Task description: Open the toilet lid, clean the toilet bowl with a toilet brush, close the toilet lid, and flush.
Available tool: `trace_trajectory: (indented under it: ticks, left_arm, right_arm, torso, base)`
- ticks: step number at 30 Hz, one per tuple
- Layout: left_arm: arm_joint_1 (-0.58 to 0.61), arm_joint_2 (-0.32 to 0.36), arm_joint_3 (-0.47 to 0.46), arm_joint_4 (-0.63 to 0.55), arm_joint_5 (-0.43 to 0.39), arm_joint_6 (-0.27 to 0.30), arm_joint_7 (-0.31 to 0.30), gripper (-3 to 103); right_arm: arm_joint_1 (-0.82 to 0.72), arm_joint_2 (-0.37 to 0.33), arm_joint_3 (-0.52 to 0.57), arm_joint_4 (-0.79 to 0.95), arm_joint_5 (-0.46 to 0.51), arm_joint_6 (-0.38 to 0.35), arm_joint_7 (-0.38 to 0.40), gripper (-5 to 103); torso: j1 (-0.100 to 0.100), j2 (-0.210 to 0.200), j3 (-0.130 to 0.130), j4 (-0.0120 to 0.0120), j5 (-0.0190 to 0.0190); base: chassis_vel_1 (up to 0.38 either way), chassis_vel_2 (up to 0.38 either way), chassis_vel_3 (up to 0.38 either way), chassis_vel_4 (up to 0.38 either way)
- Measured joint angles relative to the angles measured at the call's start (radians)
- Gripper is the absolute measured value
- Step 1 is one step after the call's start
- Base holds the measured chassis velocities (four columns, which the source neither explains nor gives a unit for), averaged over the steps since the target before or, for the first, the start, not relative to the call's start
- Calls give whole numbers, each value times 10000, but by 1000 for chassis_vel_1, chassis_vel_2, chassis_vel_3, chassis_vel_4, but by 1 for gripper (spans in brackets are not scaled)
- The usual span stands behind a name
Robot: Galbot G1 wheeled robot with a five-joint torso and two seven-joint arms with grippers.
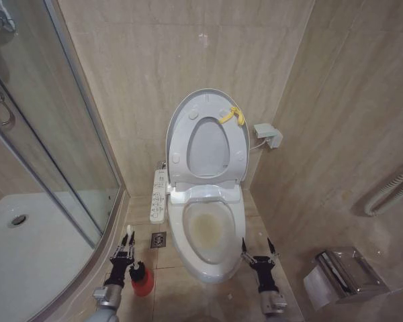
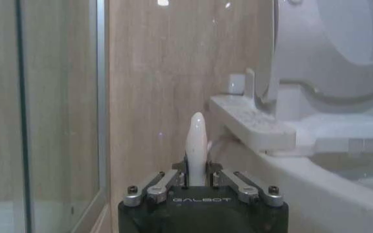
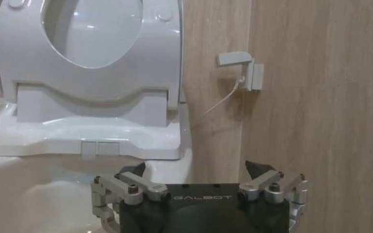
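L end effector (image 1: 126, 249) clamped on toilet brush (image 1: 129, 234) handle; holder (image 1: 142, 280) probably just beside. R end effector (image 1: 258, 249) apart.

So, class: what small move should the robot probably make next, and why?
Probably lower the toilet brush into its red holder and let go. The left pincer is shut on its handle, and the toilet lid stands open over the stained toilet bowl.

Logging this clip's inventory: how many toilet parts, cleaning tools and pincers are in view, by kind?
Toilet parts: 3, the raised toilet lid, seat ring, stained toilet bowl
Cleaning tools: 2, toilet brush, red holder cup
Pincers: 2, left pincer, right pincer
Total: 7
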State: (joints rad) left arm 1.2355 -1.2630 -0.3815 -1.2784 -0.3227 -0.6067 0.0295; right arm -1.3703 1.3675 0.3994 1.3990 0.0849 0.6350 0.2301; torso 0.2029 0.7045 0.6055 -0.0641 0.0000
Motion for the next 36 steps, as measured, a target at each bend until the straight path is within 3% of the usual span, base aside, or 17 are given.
trace_trajectory:
  ticks: [19, 36]
  left_arm:
    - [-472, -336, 49, 1227, 315, -54, 218, 19]
    - [-134, -281, 39, 1227, 524, 203, 149, 19]
  right_arm:
    - [-56, -37, 26, 93, 67, 14, 7, 100]
    - [-117, 31, 42, 223, 12, 19, 13, 100]
  torso:
    - [0, 0, 0, 1, 1]
    - [0, 0, -1, 1, -1]
  base:
    - [0, 0, 0, 0]
    - [0, 0, 0, 0]
